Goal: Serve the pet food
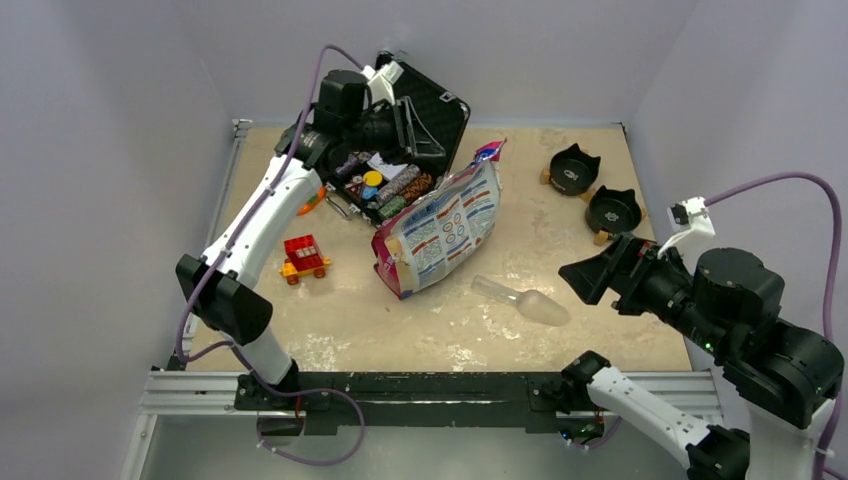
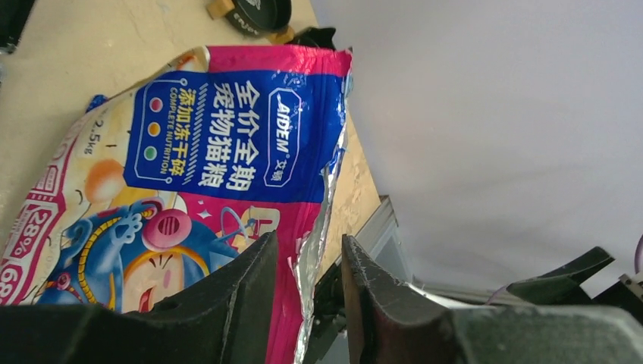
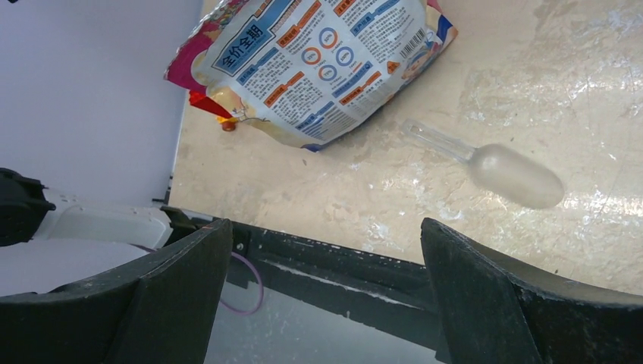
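Left gripper (image 2: 307, 303) closest in own view: jaws narrowly parted, torn foil edge of bag (image 2: 227, 129) seen in gap, contact unclear. Bag print: "AIDEM", "COMPLETE NUTRITION", "2.5kg", "28%", Chinese characters. Bag mid-bench (image 1: 400, 320), propped against open black case (image 1: 440, 105). Pet food hidden inside bag. Right gripper (image 3: 326, 303) spread wide, holding nothing, near clear scoop (image 3: 515, 174).
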`<state>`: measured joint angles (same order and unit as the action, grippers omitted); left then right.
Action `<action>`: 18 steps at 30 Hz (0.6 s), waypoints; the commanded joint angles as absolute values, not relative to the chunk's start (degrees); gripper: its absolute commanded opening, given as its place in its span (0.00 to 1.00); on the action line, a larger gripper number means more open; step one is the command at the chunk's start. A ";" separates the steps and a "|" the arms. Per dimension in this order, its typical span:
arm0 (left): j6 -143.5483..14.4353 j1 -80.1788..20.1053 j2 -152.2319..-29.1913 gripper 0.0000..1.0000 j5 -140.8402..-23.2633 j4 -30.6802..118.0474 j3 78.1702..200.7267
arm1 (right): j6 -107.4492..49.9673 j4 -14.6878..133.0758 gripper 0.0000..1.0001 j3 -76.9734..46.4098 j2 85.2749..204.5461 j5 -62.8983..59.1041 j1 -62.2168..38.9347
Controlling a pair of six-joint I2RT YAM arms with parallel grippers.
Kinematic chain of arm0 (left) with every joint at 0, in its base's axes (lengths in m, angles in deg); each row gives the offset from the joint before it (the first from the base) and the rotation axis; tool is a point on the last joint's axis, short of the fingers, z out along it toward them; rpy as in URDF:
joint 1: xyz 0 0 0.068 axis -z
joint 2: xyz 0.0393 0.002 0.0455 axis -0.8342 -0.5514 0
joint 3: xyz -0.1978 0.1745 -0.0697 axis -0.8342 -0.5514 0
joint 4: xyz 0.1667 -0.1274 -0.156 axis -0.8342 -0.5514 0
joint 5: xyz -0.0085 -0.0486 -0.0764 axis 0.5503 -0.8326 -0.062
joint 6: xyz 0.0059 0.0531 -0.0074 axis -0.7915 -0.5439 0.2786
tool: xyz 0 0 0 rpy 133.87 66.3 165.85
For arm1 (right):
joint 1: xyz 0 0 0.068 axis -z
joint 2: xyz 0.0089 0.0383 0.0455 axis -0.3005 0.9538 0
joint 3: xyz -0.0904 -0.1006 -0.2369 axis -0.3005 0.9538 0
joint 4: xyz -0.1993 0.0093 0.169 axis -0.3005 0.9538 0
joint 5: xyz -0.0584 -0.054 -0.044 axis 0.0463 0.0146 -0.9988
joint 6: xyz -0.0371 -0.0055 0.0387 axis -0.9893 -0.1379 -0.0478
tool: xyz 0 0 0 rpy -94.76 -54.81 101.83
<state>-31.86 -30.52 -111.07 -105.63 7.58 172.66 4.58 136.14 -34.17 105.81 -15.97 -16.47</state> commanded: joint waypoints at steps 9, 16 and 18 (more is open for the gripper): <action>-41.43 -25.92 -112.08 0.49 -106.94 4.81 169.76 | 9.86 133.57 0.98 -29.79 102.36 -16.16 -16.24; -43.59 -23.96 -113.89 0.51 -105.25 3.01 169.52 | 10.97 131.44 0.98 -24.70 102.27 -12.93 -16.26; -45.04 -23.36 -113.20 0.41 -102.60 1.36 169.43 | 10.83 129.91 0.97 -23.20 103.24 -11.63 -16.25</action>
<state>-40.87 -24.90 -113.72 -105.89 3.28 169.54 9.50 134.19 -25.45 102.13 -14.40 -16.47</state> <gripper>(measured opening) 0.489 0.978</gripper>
